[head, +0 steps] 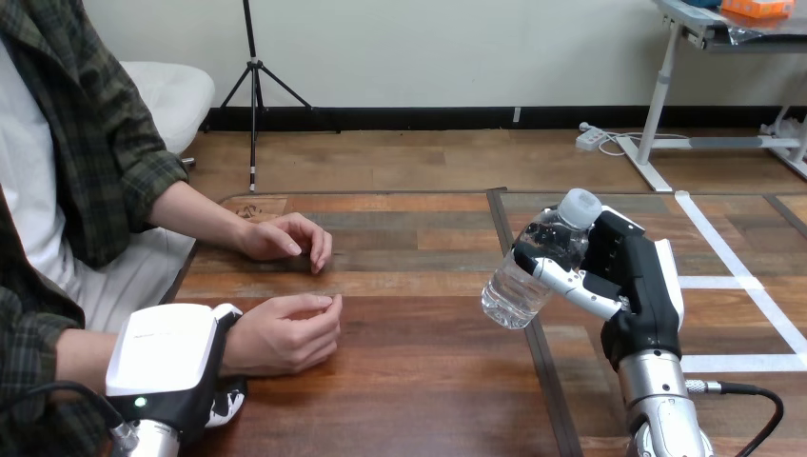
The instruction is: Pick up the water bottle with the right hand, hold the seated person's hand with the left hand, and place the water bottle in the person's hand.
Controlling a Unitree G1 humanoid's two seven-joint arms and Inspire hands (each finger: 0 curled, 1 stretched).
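at the lower left of the frame the robot's left hand [167, 354], black with a white shell on its back, is clasped on the wrist of the person's nearer hand [290, 333]: its thumb curls over the top of the wrist and its fingers show beneath it. that hand rests loosely curled, palm not turned up, on the brown plank-topped wooden table [428, 390]; the person's farther hand [285, 238] lies just above it in the frame, also on the table, apart from it. at the right of centre the clear plastic water bottle [535, 268] with a white screw cap [579, 206] is lifted off the table, tilted with the cap up and to the right, gripped round its body by the fingers of the right hand [633, 271]. the bottle is capped; how much water it holds i cannot tell. i judge that pickup and wrist hold are done and the carry is in hand. the next move calls for bringing the bottle leftward to the held hand, which would have to open to receive it.
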